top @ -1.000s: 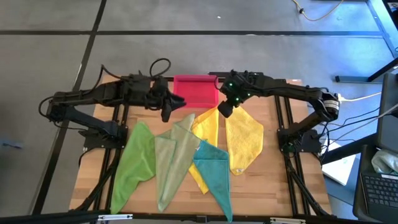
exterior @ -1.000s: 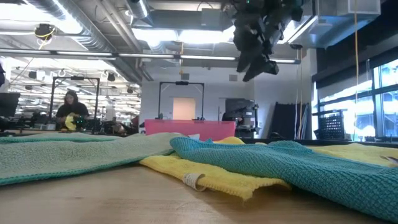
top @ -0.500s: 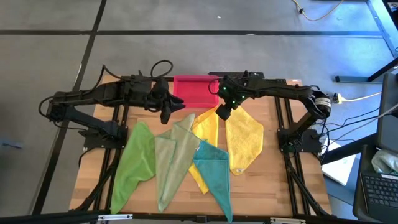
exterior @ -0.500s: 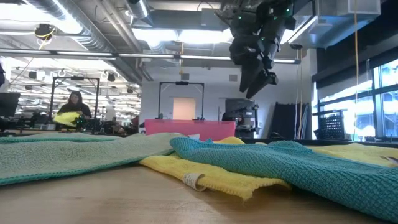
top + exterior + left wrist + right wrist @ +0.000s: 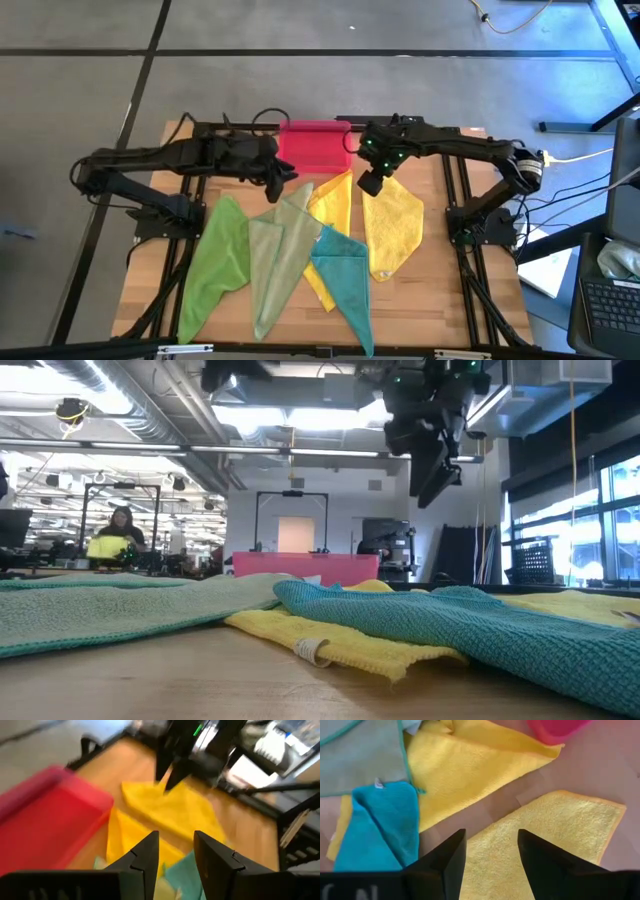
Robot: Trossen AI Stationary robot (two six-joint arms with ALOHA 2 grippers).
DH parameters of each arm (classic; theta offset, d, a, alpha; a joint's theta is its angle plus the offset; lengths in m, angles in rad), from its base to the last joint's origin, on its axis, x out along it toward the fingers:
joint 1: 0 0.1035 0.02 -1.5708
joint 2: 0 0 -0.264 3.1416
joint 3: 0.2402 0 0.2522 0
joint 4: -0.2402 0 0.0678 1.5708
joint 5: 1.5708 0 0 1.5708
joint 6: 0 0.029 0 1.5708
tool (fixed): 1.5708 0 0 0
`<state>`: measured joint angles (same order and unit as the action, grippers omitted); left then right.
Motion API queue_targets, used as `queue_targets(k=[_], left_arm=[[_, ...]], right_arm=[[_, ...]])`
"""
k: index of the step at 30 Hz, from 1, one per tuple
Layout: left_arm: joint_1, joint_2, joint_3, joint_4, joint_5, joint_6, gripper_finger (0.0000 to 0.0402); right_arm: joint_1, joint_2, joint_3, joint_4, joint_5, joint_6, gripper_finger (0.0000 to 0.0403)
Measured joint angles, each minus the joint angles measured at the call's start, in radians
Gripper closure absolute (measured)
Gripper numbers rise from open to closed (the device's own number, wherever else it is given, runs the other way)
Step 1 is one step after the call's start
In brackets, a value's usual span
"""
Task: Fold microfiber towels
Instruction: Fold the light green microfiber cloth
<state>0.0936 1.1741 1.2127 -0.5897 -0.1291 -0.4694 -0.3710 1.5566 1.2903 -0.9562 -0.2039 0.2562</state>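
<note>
While both arms hover above towels (image 5: 300, 250), left end effector (image 5: 174, 851) & right end effector (image 5: 490, 851) spread, empty.

High view looked straight down on the whole surface (image 5: 440, 290), low view sat level at surface height, wrist views hung close, all shared the towels (image 5: 392, 228).

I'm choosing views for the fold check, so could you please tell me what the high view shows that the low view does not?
Only the high view shows the bright green towel, the left hand above the olive towel, and the wooden table from above. Only the low view shows the room behind, with a person at a bench. Both show the teal towel, yellow towels, pink tray and raised right hand.
</note>
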Motion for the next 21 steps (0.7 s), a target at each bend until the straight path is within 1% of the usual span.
queue_targets(k=[2,9,11,16,19,21], left_arm=[[0.000,0.006,-0.017,-0.019,0.000,-0.006,0.0287],[0.027,0.012,-0.066,-0.244,-0.007,-0.098,0.0287],[0.035,0.012,-0.084,-0.278,0.007,-0.102,0.0287],[0.030,0.012,-0.141,-0.305,0.010,-0.041,0.0287],[0.030,0.012,-0.177,-0.309,0.008,-0.079,0.0287],[0.030,0.011,-0.200,-0.283,0.032,-0.102,0.0287]], right_arm=[[0.002,-0.013,0.000,-0.002,0.000,0.000,0.0221],[0.024,-0.046,0.000,-0.043,-0.007,-0.007,0.0221],[0.036,-0.047,0.000,-0.041,-0.008,-0.005,0.0221],[0.082,-0.048,0.000,-0.013,-0.032,-0.006,0.0221],[0.107,-0.048,0.000,-0.004,-0.043,-0.013,0.0221],[0.122,-0.048,0.000,-0.004,-0.043,-0.026,0.0221]])
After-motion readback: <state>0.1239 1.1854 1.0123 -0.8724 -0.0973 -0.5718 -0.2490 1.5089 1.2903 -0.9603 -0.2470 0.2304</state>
